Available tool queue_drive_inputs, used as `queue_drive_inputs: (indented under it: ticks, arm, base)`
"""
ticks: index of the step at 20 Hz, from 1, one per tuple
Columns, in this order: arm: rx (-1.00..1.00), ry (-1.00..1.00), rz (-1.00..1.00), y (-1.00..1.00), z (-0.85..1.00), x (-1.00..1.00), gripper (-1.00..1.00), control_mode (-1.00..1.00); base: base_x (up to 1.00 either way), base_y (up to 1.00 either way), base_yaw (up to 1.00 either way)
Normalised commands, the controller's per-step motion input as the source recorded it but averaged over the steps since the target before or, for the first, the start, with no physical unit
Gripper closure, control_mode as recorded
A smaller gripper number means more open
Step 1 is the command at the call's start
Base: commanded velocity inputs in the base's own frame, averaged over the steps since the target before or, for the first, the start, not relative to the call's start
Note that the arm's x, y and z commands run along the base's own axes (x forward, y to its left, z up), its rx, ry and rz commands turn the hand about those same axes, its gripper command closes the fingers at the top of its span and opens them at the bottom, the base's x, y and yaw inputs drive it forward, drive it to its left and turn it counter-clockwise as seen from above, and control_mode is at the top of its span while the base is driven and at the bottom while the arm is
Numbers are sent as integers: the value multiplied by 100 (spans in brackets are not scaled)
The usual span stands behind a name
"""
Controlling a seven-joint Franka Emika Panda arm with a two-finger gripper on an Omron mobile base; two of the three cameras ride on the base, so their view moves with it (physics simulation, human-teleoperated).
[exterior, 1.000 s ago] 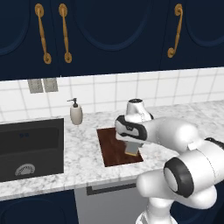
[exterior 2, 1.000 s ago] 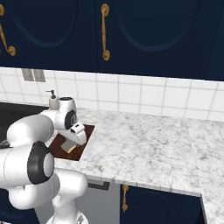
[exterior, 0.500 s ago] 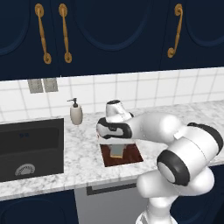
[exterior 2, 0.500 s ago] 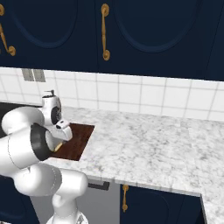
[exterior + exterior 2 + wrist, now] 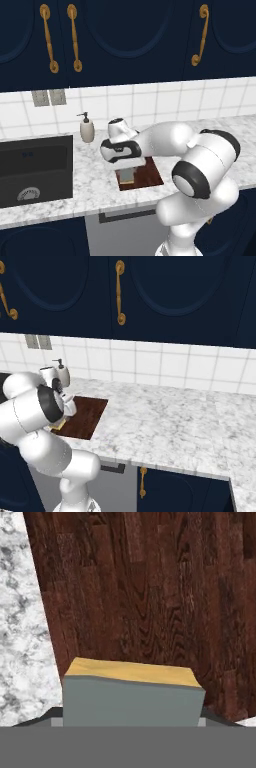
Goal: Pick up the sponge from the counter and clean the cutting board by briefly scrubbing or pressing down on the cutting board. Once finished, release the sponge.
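Scrub step: gripper (image 5: 128,172) clamps the sponge (image 5: 131,694) over the cutting board (image 5: 150,592), contact probably made; next press briefly, then open the fingers

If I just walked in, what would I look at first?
Probably the big white robot arm bending low over the dark wooden cutting board on the marbled counter. Its hand has a small grey-and-yellow sponge right over the board. Next you might spot the black sink to the left and the soap bottle by the tiled wall.
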Motion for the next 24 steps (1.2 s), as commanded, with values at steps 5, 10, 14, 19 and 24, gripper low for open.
queue_drive_inputs:
  ticks: [5, 10, 14, 19, 24]
  arm:
    - [-2, 0, 5, 11, -41, 0, 100, -100]
    - [-2, 0, 3, 2, -14, 0, 100, -100]
    - [-1, 0, 3, 0, -3, 11, 100, -100]
    - [0, 0, 3, 0, 0, 9, 100, -100]
    - [0, -1, 5, 0, 0, 25, 100, -100]
  base:
    - [0, 0, 0]
    - [0, 0, 0]
    - [0, 0, 0]
    - [0, 0, 0]
    - [0, 0, 0]
